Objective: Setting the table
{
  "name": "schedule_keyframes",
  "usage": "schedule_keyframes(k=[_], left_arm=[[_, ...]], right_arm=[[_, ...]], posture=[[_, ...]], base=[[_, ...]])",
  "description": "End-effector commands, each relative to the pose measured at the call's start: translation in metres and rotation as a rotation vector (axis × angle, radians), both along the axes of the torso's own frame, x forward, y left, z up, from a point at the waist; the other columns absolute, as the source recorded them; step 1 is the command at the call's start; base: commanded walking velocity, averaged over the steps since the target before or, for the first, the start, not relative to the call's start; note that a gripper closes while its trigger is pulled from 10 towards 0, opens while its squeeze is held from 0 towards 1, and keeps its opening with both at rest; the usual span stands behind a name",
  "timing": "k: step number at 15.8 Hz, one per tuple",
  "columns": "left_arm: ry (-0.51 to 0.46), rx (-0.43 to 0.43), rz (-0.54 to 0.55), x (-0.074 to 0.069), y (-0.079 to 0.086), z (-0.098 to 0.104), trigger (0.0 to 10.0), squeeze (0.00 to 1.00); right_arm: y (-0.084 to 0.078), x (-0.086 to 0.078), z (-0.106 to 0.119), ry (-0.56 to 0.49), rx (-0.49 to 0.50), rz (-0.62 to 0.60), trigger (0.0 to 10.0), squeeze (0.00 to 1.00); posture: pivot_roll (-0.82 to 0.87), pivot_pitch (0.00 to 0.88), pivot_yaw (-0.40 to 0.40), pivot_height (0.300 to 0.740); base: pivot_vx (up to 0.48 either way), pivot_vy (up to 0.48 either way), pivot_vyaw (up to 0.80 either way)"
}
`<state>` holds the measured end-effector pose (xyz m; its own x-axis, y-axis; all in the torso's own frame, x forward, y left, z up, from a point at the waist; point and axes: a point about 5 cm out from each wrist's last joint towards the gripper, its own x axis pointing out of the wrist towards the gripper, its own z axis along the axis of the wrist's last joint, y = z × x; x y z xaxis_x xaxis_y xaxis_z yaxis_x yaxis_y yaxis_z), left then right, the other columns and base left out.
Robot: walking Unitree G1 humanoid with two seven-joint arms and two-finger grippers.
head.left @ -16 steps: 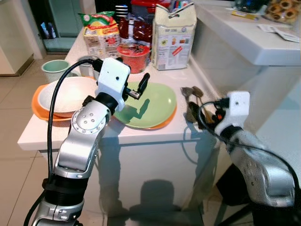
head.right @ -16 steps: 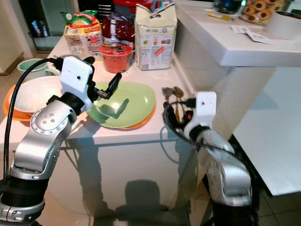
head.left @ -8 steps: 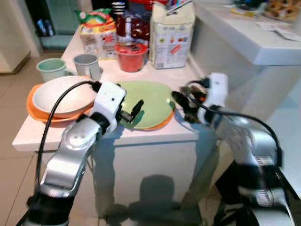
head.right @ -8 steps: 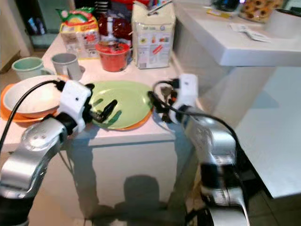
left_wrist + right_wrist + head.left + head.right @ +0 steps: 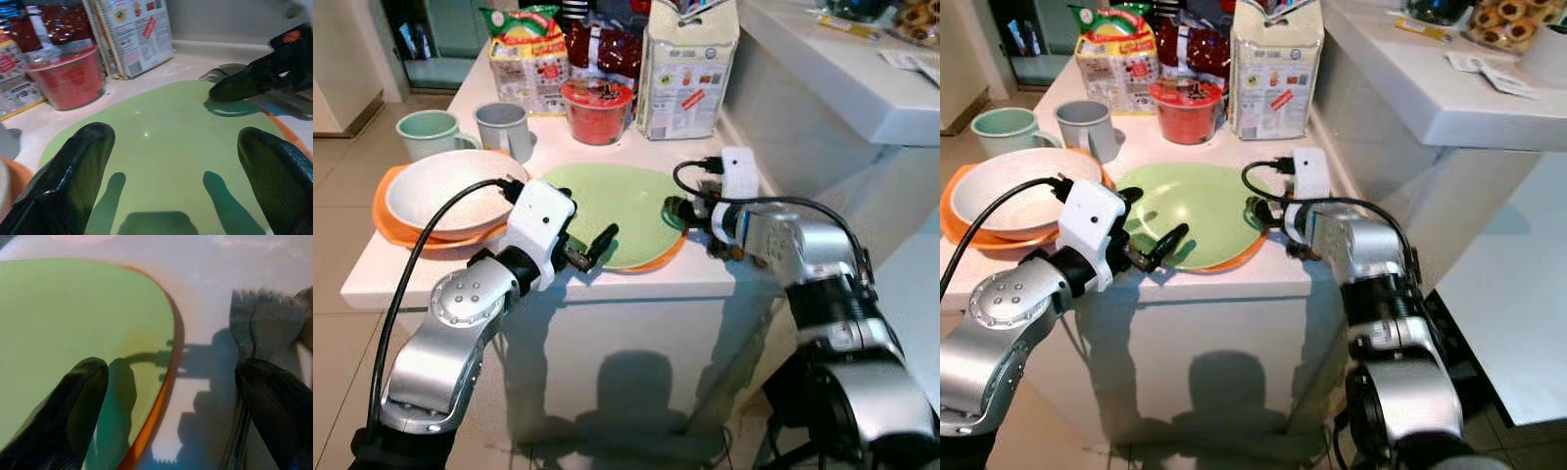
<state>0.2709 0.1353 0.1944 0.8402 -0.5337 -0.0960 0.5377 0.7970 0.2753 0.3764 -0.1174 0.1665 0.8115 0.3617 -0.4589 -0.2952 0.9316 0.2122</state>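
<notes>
The left silver arm rose from the lower left of the head view, elbow bent, its white wrist block near the centre. The left tool (image 5: 597, 245) hung over the near edge of the round light-green plate (image 5: 617, 196), fingers spread wide and holding nothing. That plate sat on an orange plate (image 5: 658, 260) at the middle of the white desk (image 5: 372, 279).

The right arm came up from the lower right and bent inward (forearm nearly level with the desk top). The right tool (image 5: 677, 211) stood at the green plate's right rim, fingers wide apart: one finger (image 5: 73, 401) over the plate, the other beside the grey metal forks (image 5: 264, 318) lying on the desk; it gripped nothing.

At centre left, a white bowl (image 5: 450, 191) rested on another orange plate (image 5: 396, 230).
</notes>
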Motion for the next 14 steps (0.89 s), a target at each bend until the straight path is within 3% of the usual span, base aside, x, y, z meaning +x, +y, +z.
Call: schedule_keyframes(k=[1, 2, 8, 14], left_arm=[[0.005, -0.001, -0.041, -0.004, -0.005, 0.001, 10.0, 0.0], [0.012, -0.001, -0.05, -0.005, -0.006, 0.001, 10.0, 0.0], [0.056, 0.013, -0.089, -0.012, -0.007, -0.002, 10.0, 0.0], [0.058, 0.02, -0.082, -0.01, -0.005, -0.001, 10.0, 0.0]], right_arm=[[-0.002, 0.001, -0.002, 0.027, -0.003, 0.013, 10.0, 0.0], [-0.002, 0.003, -0.006, 0.073, 0.008, 0.042, 10.0, 0.0], [0.002, 0.012, 0.006, 0.093, 0.021, 0.115, 10.0, 0.0], [-0.004, 0.022, 0.029, 0.016, -0.068, 0.124, 10.0, 0.0]], posture=[[0.04, 0.0, -0.082, 0.74], [0.04, 0.0, -0.084, 0.74], [0.05, 0.0, -0.09, 0.74], [0.05, 0.0, -0.101, 0.74]], base=[[0.0, 0.0, 0.0], [0.0, 0.0, 0.0], [0.0, 0.0, 0.0], [0.0, 0.0, 0.0]])
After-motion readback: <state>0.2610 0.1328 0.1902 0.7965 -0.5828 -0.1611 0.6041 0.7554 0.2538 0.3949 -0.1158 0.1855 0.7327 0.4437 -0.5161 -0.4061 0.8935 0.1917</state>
